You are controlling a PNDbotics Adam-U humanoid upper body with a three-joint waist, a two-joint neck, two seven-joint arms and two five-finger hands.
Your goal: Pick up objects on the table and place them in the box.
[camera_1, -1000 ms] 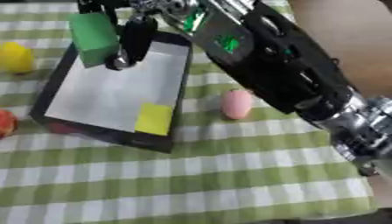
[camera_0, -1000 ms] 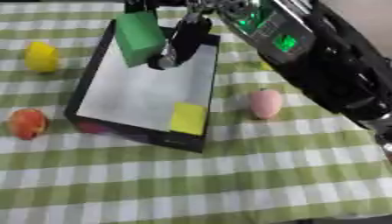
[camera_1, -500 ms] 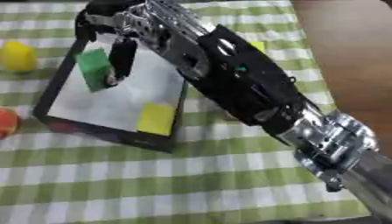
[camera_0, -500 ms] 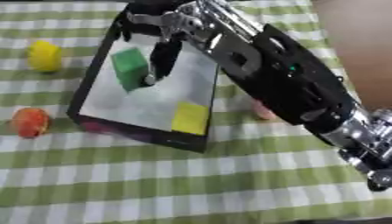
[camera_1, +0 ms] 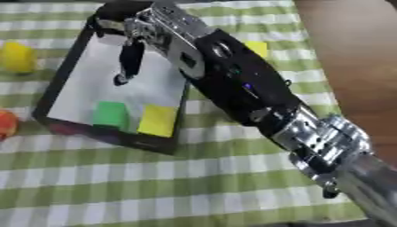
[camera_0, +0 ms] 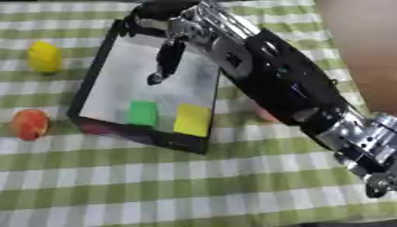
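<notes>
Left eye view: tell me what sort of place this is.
Probably a staged test table for sorting practice, not a real kitchen: a green checked tablecloth, a shallow black box holding a green block and a yellow block, and toy-like fruit laid out beside it.

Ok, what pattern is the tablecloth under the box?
Green and white checks on the tablecloth, clearest in the left eye view.

Illumination even, moderately bright, diffuse. No glare on box floor. Soft shadow beside right hand fingers. Overall blur throughout; blocks inside box soft-edged. Arm right of box smeared.
</notes>
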